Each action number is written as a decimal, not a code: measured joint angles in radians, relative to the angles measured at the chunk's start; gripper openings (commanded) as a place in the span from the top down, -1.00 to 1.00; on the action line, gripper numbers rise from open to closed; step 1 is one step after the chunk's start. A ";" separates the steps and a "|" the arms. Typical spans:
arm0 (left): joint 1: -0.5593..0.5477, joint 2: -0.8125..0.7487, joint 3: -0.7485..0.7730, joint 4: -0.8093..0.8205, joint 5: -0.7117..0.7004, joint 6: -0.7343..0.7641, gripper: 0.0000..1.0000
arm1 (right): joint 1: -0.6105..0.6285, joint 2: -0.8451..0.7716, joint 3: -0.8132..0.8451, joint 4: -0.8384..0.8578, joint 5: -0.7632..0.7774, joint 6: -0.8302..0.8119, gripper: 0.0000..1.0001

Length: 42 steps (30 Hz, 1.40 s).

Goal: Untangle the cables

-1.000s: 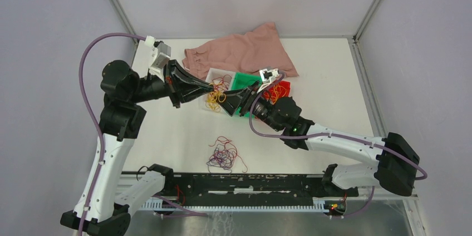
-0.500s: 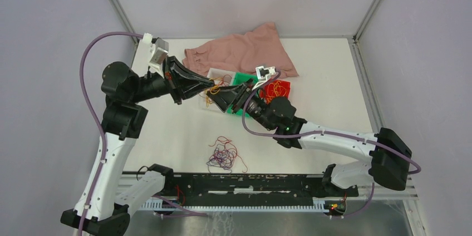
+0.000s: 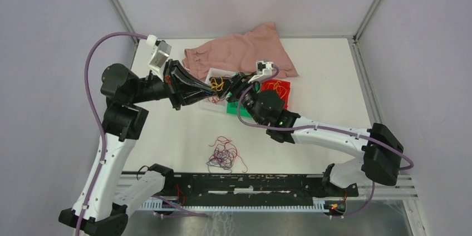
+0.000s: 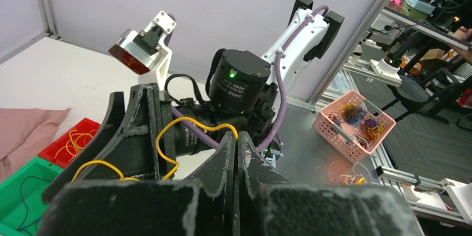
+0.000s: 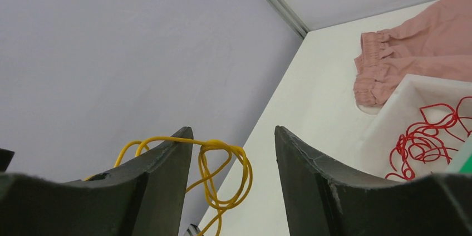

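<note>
A white table [image 3: 334, 80] fills the bottom of a booth closed in by plain, pale lilac walls [image 3: 50, 24]. Slanting aluminium posts [image 3: 114, 2] join the walls at the back corners. A black rail [image 3: 245, 183] runs along the table's near edge. The light is soft and even. Past the open side, a pink basket [image 4: 353, 124] sits on a steel bench [image 4: 303, 152], with dark chairs [image 4: 414, 88] on a grey floor [image 4: 434, 147] behind.
</note>
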 measured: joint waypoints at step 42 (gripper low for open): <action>-0.005 0.173 0.528 -0.058 -0.073 0.171 0.94 | 0.002 0.066 -0.301 -0.087 -0.071 0.002 0.02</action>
